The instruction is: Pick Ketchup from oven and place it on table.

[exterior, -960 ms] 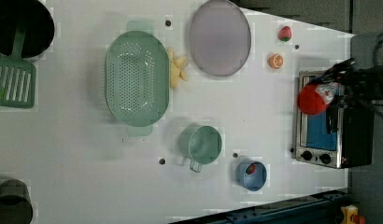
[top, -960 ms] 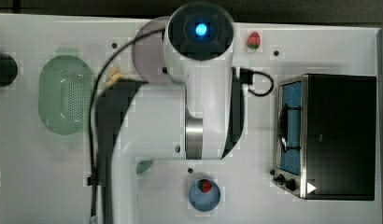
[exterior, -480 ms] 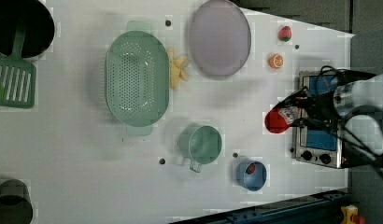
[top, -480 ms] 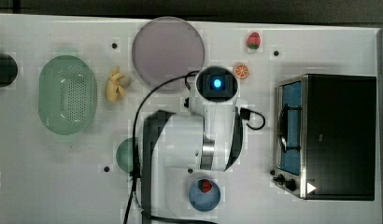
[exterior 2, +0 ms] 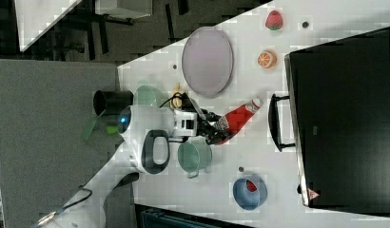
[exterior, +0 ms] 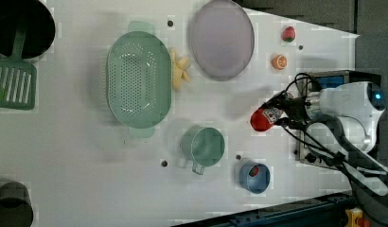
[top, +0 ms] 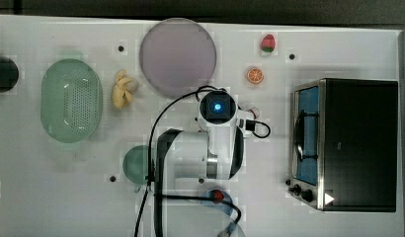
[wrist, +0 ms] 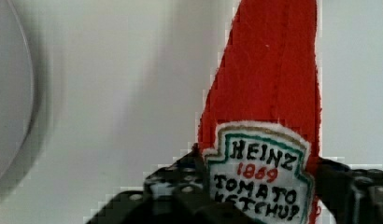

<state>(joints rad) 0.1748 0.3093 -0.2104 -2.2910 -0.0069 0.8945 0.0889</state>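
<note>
Fingers (exterior 2: 213, 129) clenched on the ketchup (exterior 2: 237, 118), black pads pressing both sides of the bottle at the labelled lower half; in the wrist view, label reading "HEINZ 1869 TOMATO KETCHUP" wedged between those fingers (wrist: 161, 186), red body (wrist: 269, 93) running away from the camera over white bench surface. Bottle held outside the oven (exterior 2: 343, 118), above the bench (exterior 2: 278, 190), tilted with the white cap pointing toward the oven's dark handle (exterior 2: 275, 121) and stopping just short of it. In the left view, ketchup (exterior: 263, 118) gripped at the end of the white arm (exterior: 348, 101), just off the oven's front (exterior: 324, 80), clear of the door.

Relative to the oven in the top view: white wrist with glowing blue light (top: 218, 107) off the glass door side, between the oven (top: 348, 143) and the green colander (top: 71, 100). Orange slice (top: 255, 75) and strawberry-like fruit (top: 267, 43) near the oven's upper front corner. Large lilac plate (top: 178, 55) farther out past the orange slice. Yellow banana bunch (top: 123, 89) between plate and colander. Green mug (exterior 2: 193, 156) just beside the gripped bottle on the side away from the oven. Blue bowl (exterior 2: 249, 192) holding a small red piece, near the oven's knob end. Black pot (exterior: 22, 26) and green slotted spatula (exterior: 12, 87) farthest from the oven, at the opposite end of the bench.
</note>
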